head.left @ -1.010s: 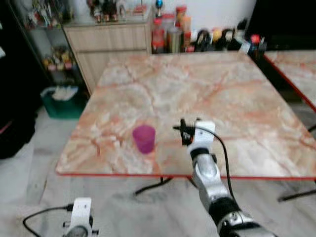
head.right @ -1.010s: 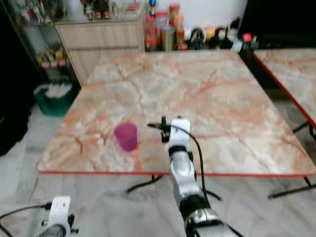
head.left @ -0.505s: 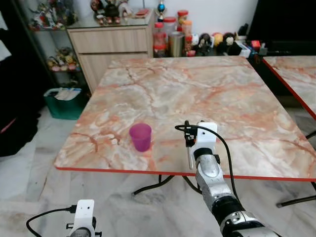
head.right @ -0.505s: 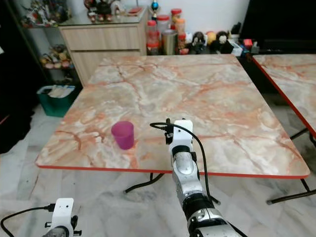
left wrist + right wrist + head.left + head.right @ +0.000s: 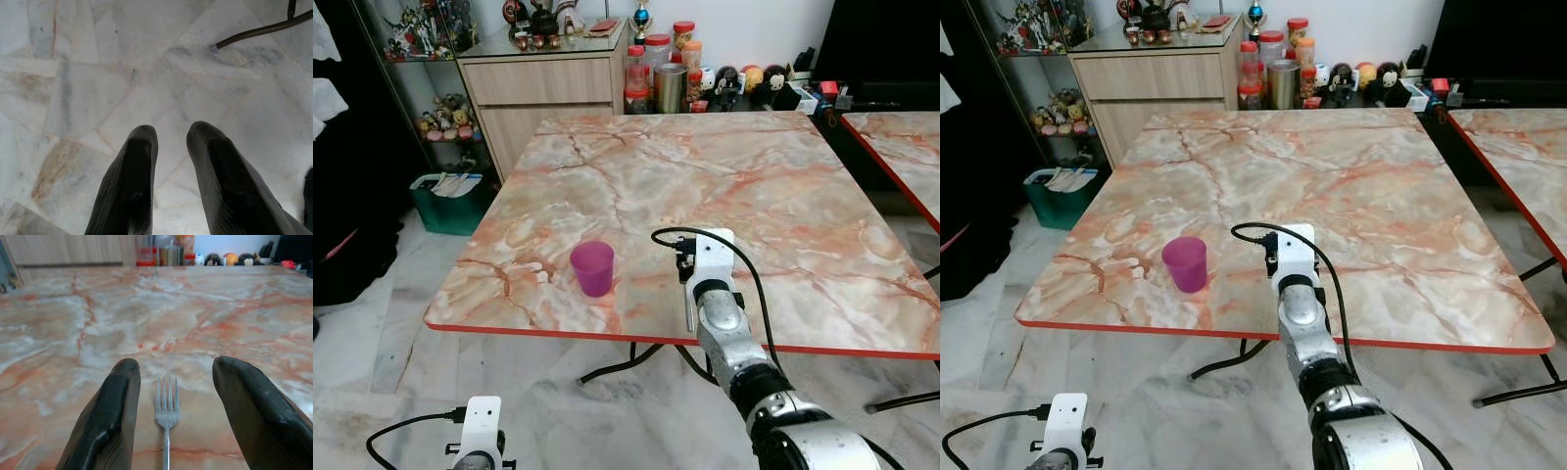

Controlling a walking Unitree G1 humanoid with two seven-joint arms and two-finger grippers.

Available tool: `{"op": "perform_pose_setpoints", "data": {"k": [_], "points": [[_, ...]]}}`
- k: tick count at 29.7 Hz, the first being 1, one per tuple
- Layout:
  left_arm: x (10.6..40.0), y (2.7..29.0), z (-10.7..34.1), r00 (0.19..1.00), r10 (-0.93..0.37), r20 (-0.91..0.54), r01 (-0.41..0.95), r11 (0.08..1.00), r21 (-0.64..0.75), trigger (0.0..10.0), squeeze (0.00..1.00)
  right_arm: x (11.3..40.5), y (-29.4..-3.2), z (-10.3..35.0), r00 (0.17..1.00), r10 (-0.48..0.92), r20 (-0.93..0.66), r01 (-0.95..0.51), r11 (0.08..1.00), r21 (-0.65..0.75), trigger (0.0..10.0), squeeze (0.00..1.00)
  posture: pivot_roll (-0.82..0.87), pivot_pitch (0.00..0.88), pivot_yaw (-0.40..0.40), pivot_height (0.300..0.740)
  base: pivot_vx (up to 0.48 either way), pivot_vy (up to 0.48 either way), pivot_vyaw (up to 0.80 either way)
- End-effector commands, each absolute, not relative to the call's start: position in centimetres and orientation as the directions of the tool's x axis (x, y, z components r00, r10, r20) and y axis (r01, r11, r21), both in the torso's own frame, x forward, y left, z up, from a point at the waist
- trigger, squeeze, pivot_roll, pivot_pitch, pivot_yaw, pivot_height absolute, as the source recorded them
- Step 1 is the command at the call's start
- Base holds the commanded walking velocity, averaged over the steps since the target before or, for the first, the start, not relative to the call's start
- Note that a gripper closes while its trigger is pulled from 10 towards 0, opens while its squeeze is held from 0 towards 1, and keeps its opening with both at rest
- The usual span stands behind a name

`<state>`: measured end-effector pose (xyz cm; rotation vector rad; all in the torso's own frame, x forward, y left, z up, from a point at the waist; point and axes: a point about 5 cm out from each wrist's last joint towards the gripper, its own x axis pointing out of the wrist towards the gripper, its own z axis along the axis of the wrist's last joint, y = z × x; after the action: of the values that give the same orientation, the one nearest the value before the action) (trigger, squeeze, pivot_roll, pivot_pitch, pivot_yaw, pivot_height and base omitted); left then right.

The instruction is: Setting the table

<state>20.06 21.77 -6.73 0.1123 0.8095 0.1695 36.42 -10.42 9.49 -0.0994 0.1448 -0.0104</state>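
Note:
A purple cup stands upright on the marble table near its front edge. To its right a silver fork lies flat on the tabletop with its tines pointing away from me; its handle shows beside my right arm. My right gripper hovers low over the fork. It is open, one finger on each side of the fork and neither touching it. My left gripper hangs low at my left over the marble floor, its fingers a little apart and holding nothing.
A wooden cabinet with jars and bottles stands behind the table. A second marble table is at the right and a green bin is on the floor at the left. The table's red front edge is close to me.
The head view has steadied and shifted a little. The right gripper stays open over the fork beside the cup; the left arm still hangs.

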Motion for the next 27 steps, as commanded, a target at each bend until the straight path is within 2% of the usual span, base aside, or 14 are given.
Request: {"op": "perform_pose_setpoints", "data": {"k": [1, 7, 12, 27], "points": [[19.8, 21.8, -6.9, 0.663, 0.191, -0.724, -0.101, 0.981, 0.166, 10.0, 0.0, 36.7, -10.2, 9.7, 0.986, -0.024, -0.166, 0.009, 0.996, -0.09, 10.0, 0.0, 0.02, 0.0, 0.041, 0.74, 0.0, 0.0, 0.0], [19.7, 21.7, -7.0, 0.66, 0.186, -0.728, -0.101, 0.982, 0.159, 10.0, 0.0, 36.9, -10.3, 9.6, 0.977, -0.041, -0.21, 0.016, 0.993, -0.119, 10.0, 0.0, 0.02, 0.0, 0.042, 0.74, 0.0, 0.0, 0.0], [19.6, 21.6, -7.1, 0.657, 0.186, -0.73, -0.106, 0.982, 0.155, 10.0, 0.0, 36.5, -10.7, 8.2, 0.947, -0.065, -0.313, 0.045, 0.997, -0.07, 10.0, 0.0, 0.03, 0.0, 0.035, 0.74, 0.0, 0.0, 0.0], [19.4, 21.4, -7.2, 0.652, 0.181, -0.737, -0.102, 0.983, 0.151, 10.0, 0.0, 35.6, -11.3, 6.4, 0.92, -0.071, -0.386, 0.043, 0.996, -0.08, 10.0, 0.0, 0.03, 0.0, 0.035, 0.74, 0.0, 0.0, 0.0]]}}
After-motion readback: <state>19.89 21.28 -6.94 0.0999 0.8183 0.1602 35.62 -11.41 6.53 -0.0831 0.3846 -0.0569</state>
